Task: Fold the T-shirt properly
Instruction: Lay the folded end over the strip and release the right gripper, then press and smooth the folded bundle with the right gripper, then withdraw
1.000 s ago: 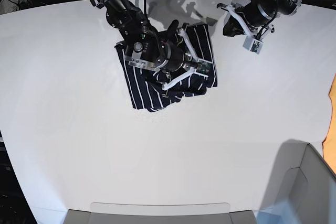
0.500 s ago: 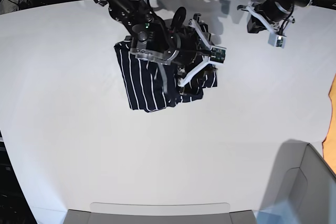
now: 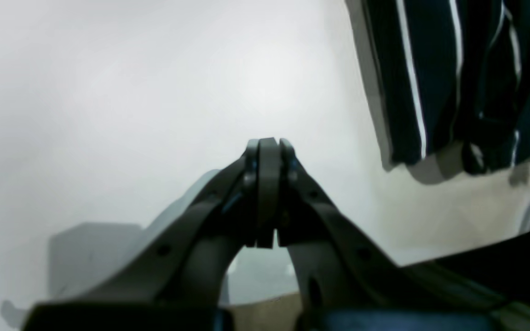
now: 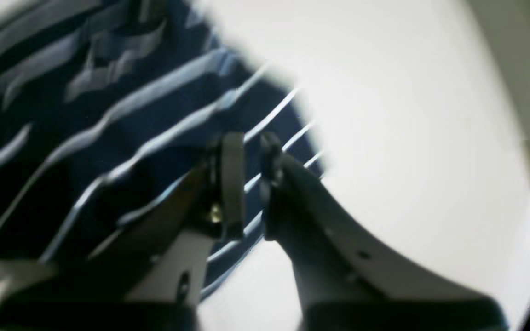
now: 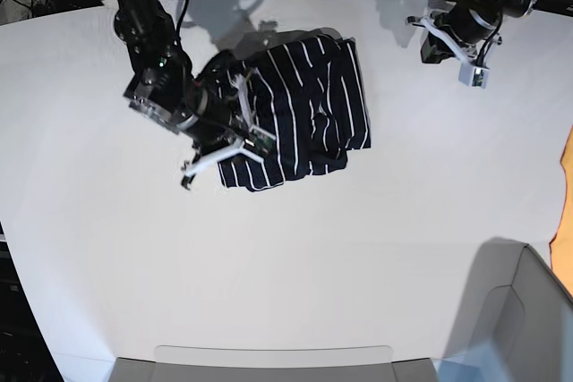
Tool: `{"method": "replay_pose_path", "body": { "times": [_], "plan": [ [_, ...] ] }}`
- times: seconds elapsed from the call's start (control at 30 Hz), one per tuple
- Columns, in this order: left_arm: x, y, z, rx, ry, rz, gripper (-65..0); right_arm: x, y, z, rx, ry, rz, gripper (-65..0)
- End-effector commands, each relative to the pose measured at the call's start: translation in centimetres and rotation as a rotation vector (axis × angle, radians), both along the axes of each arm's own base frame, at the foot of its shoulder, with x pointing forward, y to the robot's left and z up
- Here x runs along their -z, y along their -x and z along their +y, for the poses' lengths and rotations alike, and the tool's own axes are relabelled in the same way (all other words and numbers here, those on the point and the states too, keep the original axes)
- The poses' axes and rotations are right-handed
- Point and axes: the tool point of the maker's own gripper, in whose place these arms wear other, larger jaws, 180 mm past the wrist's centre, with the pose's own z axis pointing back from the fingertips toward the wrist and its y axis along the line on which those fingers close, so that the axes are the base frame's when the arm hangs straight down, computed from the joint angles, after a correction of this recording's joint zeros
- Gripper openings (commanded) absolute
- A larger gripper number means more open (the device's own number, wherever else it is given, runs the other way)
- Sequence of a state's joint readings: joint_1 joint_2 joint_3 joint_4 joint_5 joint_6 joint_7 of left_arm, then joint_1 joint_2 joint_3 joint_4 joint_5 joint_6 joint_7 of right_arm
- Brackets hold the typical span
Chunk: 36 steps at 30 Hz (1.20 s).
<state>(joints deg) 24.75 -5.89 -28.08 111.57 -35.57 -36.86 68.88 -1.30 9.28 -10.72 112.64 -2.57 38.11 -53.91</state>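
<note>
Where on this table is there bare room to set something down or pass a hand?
The table lies bare in front of the T-shirt, down to the grey tray, and along its far left side. It is crowded at the back, where the right gripper hovers at the shirt's left edge and the left gripper hangs beside it.

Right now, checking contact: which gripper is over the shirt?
The right gripper, at the T-shirt's edge; the left gripper hangs apart over bare table.

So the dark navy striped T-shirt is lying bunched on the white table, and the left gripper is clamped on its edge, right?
Not quite. The dark navy, white-striped T-shirt does lie bunched on the white table, but the left gripper is shut on nothing, apart from the cloth, as the left wrist view shows.
</note>
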Motion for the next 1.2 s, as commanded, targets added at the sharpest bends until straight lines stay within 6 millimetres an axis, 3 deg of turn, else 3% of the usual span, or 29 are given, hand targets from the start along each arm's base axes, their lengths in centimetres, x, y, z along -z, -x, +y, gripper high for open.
{"method": "replay_pose_path", "body": {
  "times": [0.0, 0.1, 0.17, 0.23, 0.3, 0.4, 0.53, 0.6, 0.67, 0.8, 1.0, 1.07, 1.17],
  "plan": [
    [-0.6, -0.4, 0.0, 0.002, 0.002, -0.029, -65.0, -0.2, 0.1, 1.0, -0.024, -0.040, 0.002, -61.6],
    [-0.6, -0.3, 0.0, 0.001, 0.005, -0.027, -65.0, 4.3, 2.5, 2.6, -0.095, 0.003, 0.137, -64.1],
    [-0.6, -0.3, 0.0, 0.001, 0.005, -0.027, -65.0, 5.9, 4.2, 4.2, -0.165, 0.022, 0.189, -64.9],
    [-0.6, -0.3, 0.0, 0.003, 0.004, -0.027, -65.0, 6.1, 6.0, 6.2, -0.246, 0.021, 0.198, -65.0],
    [-0.6, -0.3, 0.0, 0.003, 0.004, -0.027, -65.0, 4.4, 6.5, 8.2, -0.309, -0.001, 0.151, -65.0],
    [-0.6, -0.3, 0.0, 0.003, 0.004, -0.027, -65.0, 1.6, 5.1, 9.4, -0.320, -0.039, 0.068, -65.0],
    [-0.6, -0.3, 0.0, 0.003, 0.004, -0.027, -65.0, -1.2, 0.1, 8.3, -0.245, -0.044, -0.028, -65.0],
    [-0.6, -0.3, 0.0, 0.003, 0.004, -0.027, -65.0, -1.5, -2.0, 8.3, -0.233, -0.027, -0.042, -65.0],
    [-0.6, -0.3, 0.0, 0.003, 0.004, -0.027, -65.0, -0.7, -3.8, 8.3, -0.227, 0.008, -0.023, -65.0],
    [-0.5, -0.3, 0.0, 0.002, 0.006, -0.027, -65.0, 1.3, -5.5, 10.1, -0.258, 0.070, 0.041, -65.0],
    [-0.5, -0.3, -0.1, 0.002, 0.007, -0.027, -65.0, 3.3, -5.1, 15.5, -0.378, 0.061, 0.109, -65.0],
    [-0.4, -0.3, -0.4, -0.012, 0.023, -0.027, -65.0, 4.8, -5.4, 16.6, -0.391, 0.084, 0.159, -65.0],
    [-0.4, -0.2, -0.8, -0.014, 0.032, -0.027, -65.0, 5.1, -5.5, 18.1, -0.407, 0.035, 0.185, -65.0]
  ]
}}
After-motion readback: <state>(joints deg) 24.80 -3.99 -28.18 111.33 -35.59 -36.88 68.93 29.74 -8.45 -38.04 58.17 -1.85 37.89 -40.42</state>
